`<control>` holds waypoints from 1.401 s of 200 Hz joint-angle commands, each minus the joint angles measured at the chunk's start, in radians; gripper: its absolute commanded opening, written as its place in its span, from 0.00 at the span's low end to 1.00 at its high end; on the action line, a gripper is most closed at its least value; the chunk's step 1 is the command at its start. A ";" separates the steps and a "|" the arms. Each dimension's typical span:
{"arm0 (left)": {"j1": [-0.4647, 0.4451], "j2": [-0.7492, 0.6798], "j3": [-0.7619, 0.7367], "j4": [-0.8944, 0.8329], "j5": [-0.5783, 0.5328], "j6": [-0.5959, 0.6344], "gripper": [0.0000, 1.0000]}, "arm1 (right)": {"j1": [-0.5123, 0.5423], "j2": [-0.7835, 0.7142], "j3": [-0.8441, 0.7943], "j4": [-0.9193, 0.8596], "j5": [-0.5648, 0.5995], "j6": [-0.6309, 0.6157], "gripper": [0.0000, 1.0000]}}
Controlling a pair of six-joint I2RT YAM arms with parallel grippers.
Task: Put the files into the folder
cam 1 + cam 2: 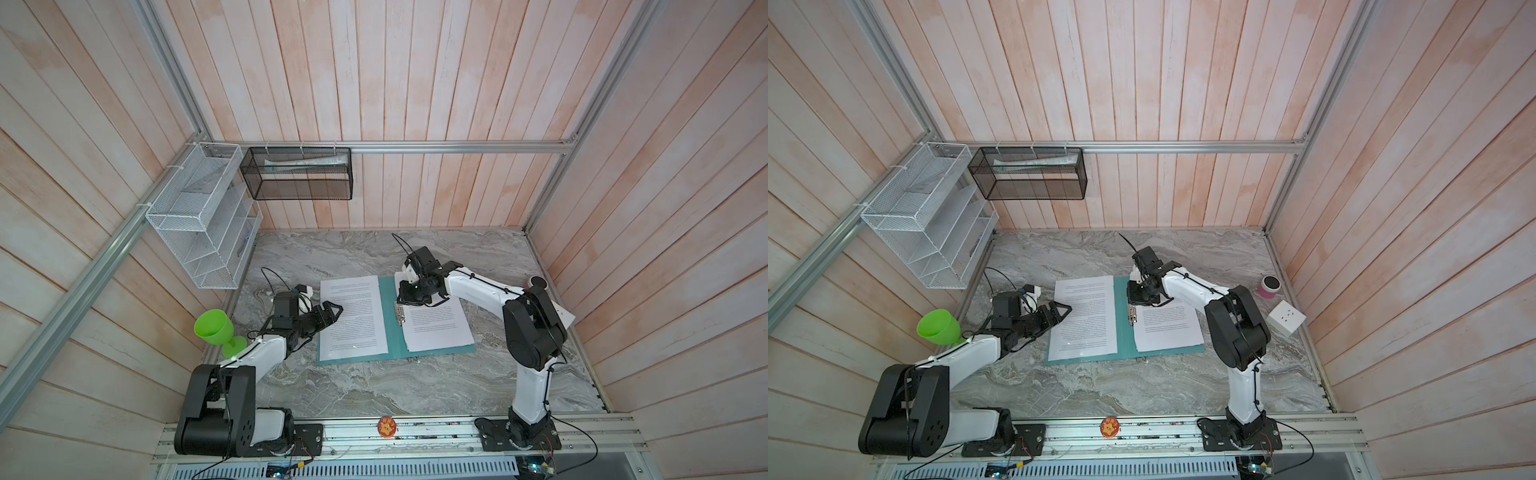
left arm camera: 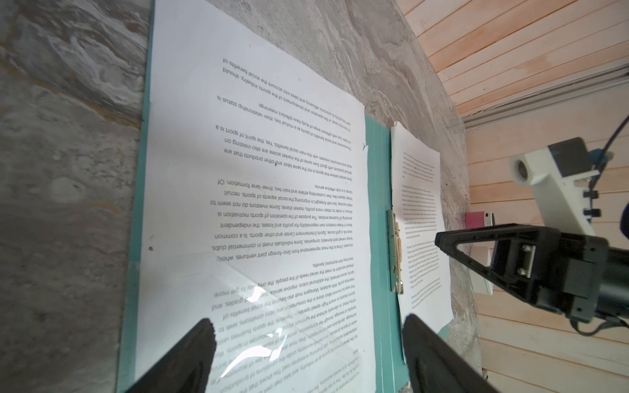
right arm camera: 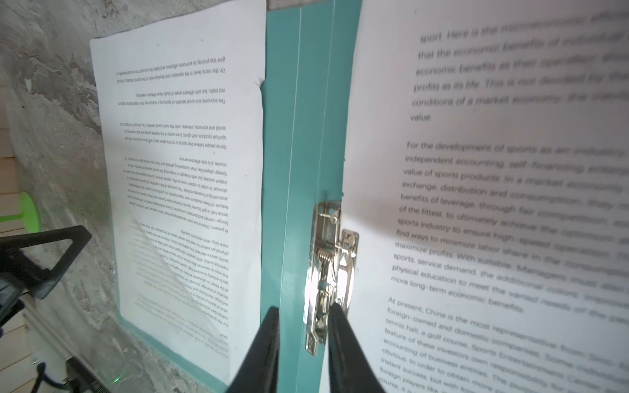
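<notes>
right pincer (image 3: 303, 306): parted | clip (image 3: 328, 258): shiny metal | folder (image 3: 296, 136): flat teal

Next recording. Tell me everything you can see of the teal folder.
The folder is thin, teal-green and plastic-looking. It lies open and flat on the marbled table, with its spine running away from the robot. Fold lines mark the spine, and a silver spring clip sits just right of it. One printed sheet covers the left cover; a second sheet, slightly skewed, covers the right, its edge reaching the clip. Teal shows along the spine and near edge. The right claw, jaws slightly apart, hangs at the clip; contact is unclear.
</notes>
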 commanded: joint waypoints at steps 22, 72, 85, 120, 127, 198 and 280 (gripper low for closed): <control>0.037 -0.002 0.028 0.007 0.004 0.029 0.88 | 0.056 0.119 0.127 -0.158 0.177 -0.054 0.24; 0.042 -0.009 0.036 0.024 0.023 0.013 0.88 | 0.108 0.156 0.147 -0.186 0.229 -0.057 0.27; 0.042 -0.007 0.032 0.026 0.025 0.012 0.88 | 0.115 0.162 0.145 -0.190 0.241 -0.054 0.27; 0.041 -0.014 0.016 0.029 0.022 0.011 0.88 | 0.117 0.189 0.154 -0.196 0.240 -0.049 0.25; 0.041 -0.015 0.015 0.029 0.022 0.011 0.88 | 0.119 0.197 0.159 -0.202 0.240 -0.048 0.24; 0.042 -0.005 0.026 0.044 0.035 0.004 0.88 | 0.093 0.219 0.138 -0.173 0.216 -0.002 0.14; 0.042 0.028 0.035 0.062 0.043 -0.008 0.88 | -0.005 0.179 0.080 -0.075 0.144 0.039 0.09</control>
